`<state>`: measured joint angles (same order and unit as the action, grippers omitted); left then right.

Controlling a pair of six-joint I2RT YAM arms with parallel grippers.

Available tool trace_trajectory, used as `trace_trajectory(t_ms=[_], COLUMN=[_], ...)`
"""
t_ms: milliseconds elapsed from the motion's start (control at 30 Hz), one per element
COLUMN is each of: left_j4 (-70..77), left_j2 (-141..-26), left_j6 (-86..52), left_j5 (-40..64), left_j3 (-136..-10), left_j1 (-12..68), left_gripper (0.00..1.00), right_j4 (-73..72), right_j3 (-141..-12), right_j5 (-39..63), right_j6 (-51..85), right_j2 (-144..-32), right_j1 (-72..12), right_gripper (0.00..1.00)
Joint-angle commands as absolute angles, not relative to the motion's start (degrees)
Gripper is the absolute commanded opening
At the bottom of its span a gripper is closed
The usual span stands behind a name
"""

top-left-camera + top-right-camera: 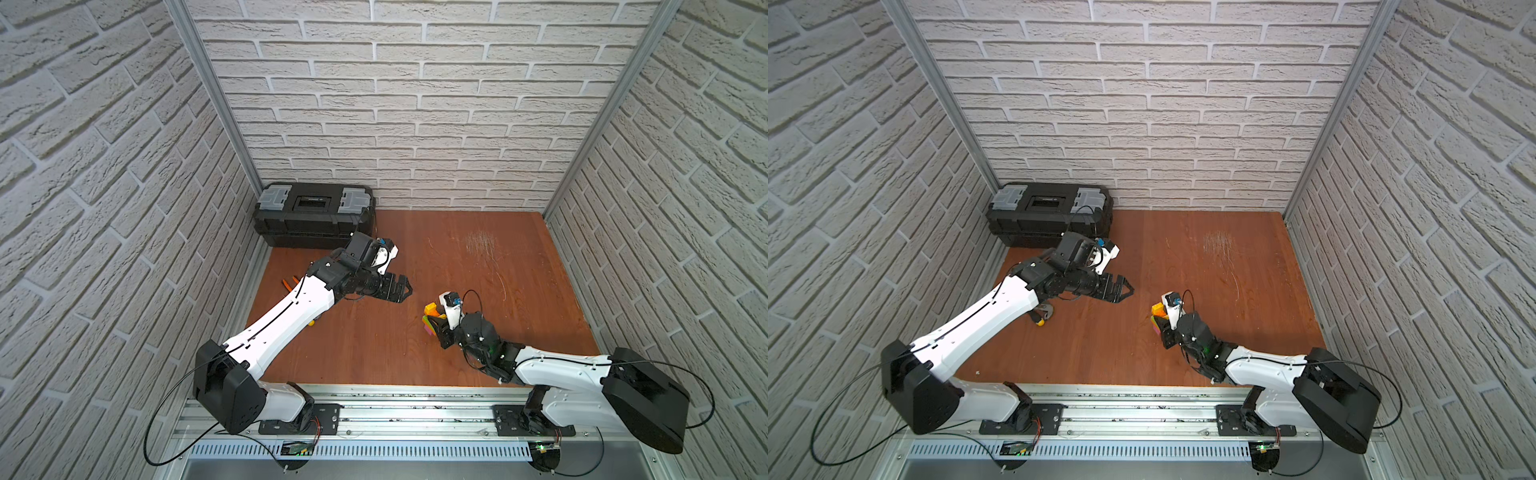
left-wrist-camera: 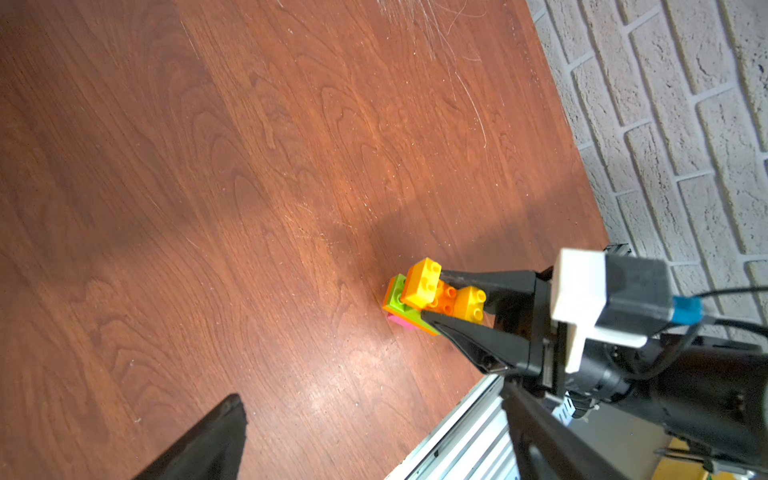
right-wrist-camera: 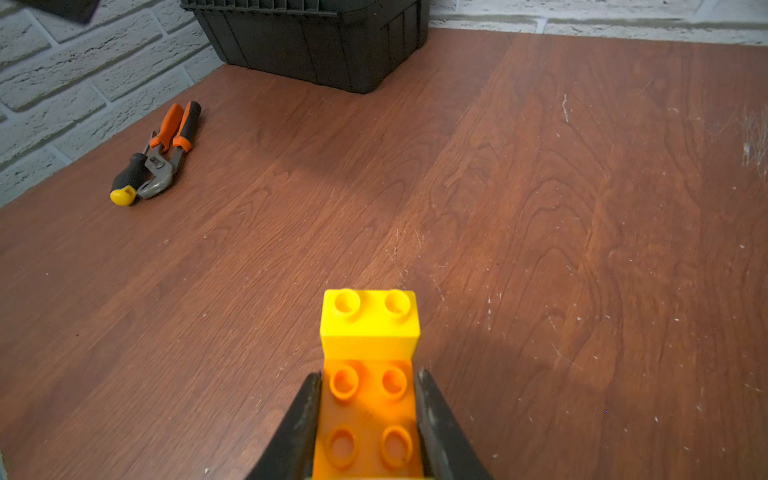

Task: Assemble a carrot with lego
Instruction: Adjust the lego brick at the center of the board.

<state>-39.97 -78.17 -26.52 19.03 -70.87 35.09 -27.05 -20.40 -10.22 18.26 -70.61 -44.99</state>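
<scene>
The right jaws pinch the carrot [image 2: 415, 291] by its orange brick [image 3: 368, 415], up above the surface [image 2: 249, 166]; the left jaws gape empty, well apart; I'd settle it flat before loosening.

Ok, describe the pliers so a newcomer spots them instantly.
Start at the black plastic toolbox in the far left corner. In front of it, by the left wall, lie the grey metal pliers. Their twin orange-and-black grips set them apart from the stubby black, yellow-capped tool beside them.
</scene>
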Motion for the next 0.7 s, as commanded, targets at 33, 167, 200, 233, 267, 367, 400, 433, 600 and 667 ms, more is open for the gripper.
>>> trace_trajectory(t_ms=[33, 167, 200, 233, 267, 367, 400, 433, 600, 667], left_j4=[-36.57, -36.6, -36.63, -36.59, -36.65, -36.73, -36.77, -36.98, -37.52, -37.55], left_j2=[-75.11, -73.19, -72.64, -72.04, -71.5, -70.19, -69.68, -69.23, -67.38, -66.7], left_j6=[-27.73, -27.77, -27.95, -27.94, -28.01, -28.11, -28.19, -28.3, -28.13, -28.22], left_j5=[19.77, 19.87, 19.75, 19.86, 19.91, 19.62, 19.23, 18.8, 17.97, 17.75], left_j3=[-68.7, -67.06, -66.49, -65.98, -65.52, -64.06, -63.61, -63.19, -61.75, -61.09], left_j1=[34.28, 33.58, 33.38, 33.23, 33.11, 32.54, 32.3, 32.08, 31.05, 30.75], left_gripper=[0.98, 0.98, 0.98, 0.98, 0.98, 0.98, 0.98, 0.98, 0.98, 0.98], right_j4=[-21.72, -29.4, -32.09, -34.24, -36.09, -42.11, -43.61, -44.6, -43.17, -40.55], right_j3=[-23.37, -20.93, -20.25, -20.05, -19.9, -20.01, -20.26, -20.61, -23.01, -24.27], right_j5=[-2.89, 2.16, 4.38, 6.21, 8.07, 13.11, 14.43, 15.16, 16.21, 16.54], right_j6=[21.63, 25.2, 26.38, 27.41, 28.08, 29.84, 30.29, 30.7, 30.38, 29.3], right_j2=[-71.29, -75.88, -77.8, -79.81, -81.76, -87.47, -89.11, -90.38, -92.09, -91.53], right_j1=[-41.29, -35.96, -34.34, -32.85, -31.79, -28.92, -28.26, -27.73, -26.5, -26.29], right_gripper=[0.1, 0.1, 0.1, 0.1, 0.1, 0.13, 0.17, 0.21, 0.38, 0.44])
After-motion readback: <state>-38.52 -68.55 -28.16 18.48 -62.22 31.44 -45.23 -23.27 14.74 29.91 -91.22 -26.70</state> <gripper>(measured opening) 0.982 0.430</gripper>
